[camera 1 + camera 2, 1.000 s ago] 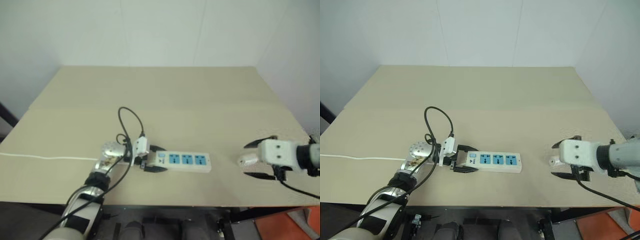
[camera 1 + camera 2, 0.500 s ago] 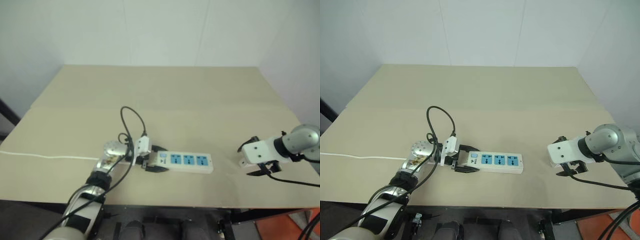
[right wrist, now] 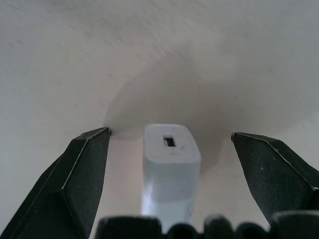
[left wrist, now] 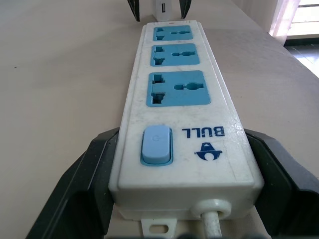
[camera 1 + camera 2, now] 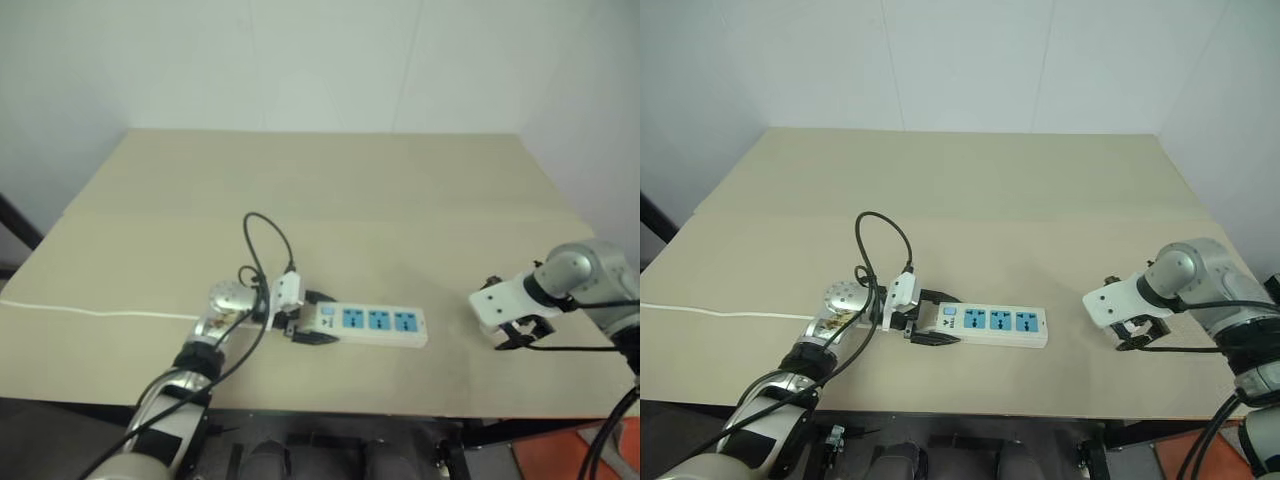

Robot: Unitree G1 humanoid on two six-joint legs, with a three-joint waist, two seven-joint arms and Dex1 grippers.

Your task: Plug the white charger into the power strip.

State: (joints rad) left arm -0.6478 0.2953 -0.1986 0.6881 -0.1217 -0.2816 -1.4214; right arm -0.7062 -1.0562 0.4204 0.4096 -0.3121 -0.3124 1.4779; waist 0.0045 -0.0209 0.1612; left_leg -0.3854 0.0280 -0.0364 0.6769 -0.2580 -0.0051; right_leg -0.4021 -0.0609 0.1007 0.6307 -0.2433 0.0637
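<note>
Over white charger (image 3: pixel 171 154), right gripper (image 3: pixel 172 164) downturned, agape

One power strip (image 5: pixel 992 324) with three blue sockets and one switch (image 4: pixel 156 145), one white charger (image 3: pixel 171 164), one table (image 5: pixel 970 200) and two grippers are pictured.

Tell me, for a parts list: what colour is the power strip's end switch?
Light blue switch, clearest in the left wrist view.

— Strip colours?
— The power strip (image 4: pixel 179 124) is white, with three blue socket faces and a pale blue switch (image 4: pixel 156 145).
— And the charger?
— The white charger (image 3: pixel 171 159) is plain; table (image 5: pixel 330 190) beige.
</note>
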